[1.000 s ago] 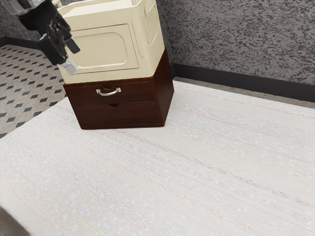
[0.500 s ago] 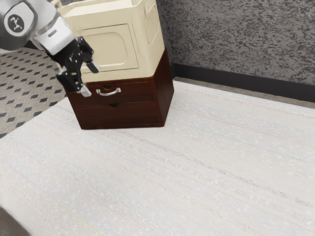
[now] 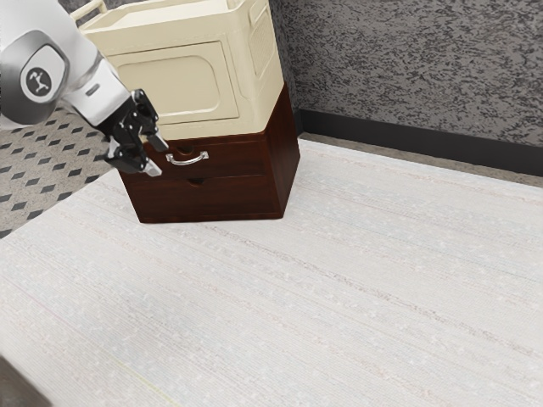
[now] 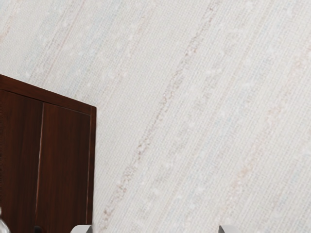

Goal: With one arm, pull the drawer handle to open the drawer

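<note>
The pale, streaked table [image 3: 297, 297] is the largest thing I have before me, with a mottled gray wall [image 3: 416, 64] behind it. My white arm [image 3: 51, 30] reaches in from the exterior view's upper left. The cream box [image 3: 174, 80] sits on top of the dark red-brown cabinet [image 3: 282, 161], which stands on the table. The cabinet has two drawers, the upper [image 3: 242, 157] and the lower [image 3: 237, 195], and both fronts look flush and shut to me. I have the black gripper [image 3: 156, 154] in front of the upper one, tilted downward and open, its fingertips well apart with nothing gripped. The curved silver handle [image 3: 187, 160] is on the upper drawer's front, near the fingertips toward the exterior view's right.
</note>
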Controlling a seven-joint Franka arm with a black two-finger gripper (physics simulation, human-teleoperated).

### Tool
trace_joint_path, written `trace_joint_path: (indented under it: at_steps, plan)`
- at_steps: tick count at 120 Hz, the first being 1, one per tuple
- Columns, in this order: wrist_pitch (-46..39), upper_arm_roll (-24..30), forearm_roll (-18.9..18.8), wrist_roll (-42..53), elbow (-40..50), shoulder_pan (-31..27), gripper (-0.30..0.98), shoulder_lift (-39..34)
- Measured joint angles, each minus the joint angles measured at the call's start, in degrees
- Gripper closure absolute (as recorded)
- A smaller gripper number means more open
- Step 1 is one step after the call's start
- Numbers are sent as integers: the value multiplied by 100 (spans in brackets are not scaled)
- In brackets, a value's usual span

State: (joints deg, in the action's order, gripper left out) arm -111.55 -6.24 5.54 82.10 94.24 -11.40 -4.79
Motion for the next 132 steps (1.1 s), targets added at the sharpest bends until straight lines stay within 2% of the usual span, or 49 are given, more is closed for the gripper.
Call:
trace_joint_path:
  at_steps: [24, 51, 99, 132]
  plan:
    - [-302, -60, -197, 65, 117, 31, 31, 16]
    - [-577, -108, -378, 102, 238, -25, 30, 100]
    - [-870, -129, -390, 134, 155, 30, 33, 470]
    - [-931, -422, -394, 151, -105, 236, 34, 767]
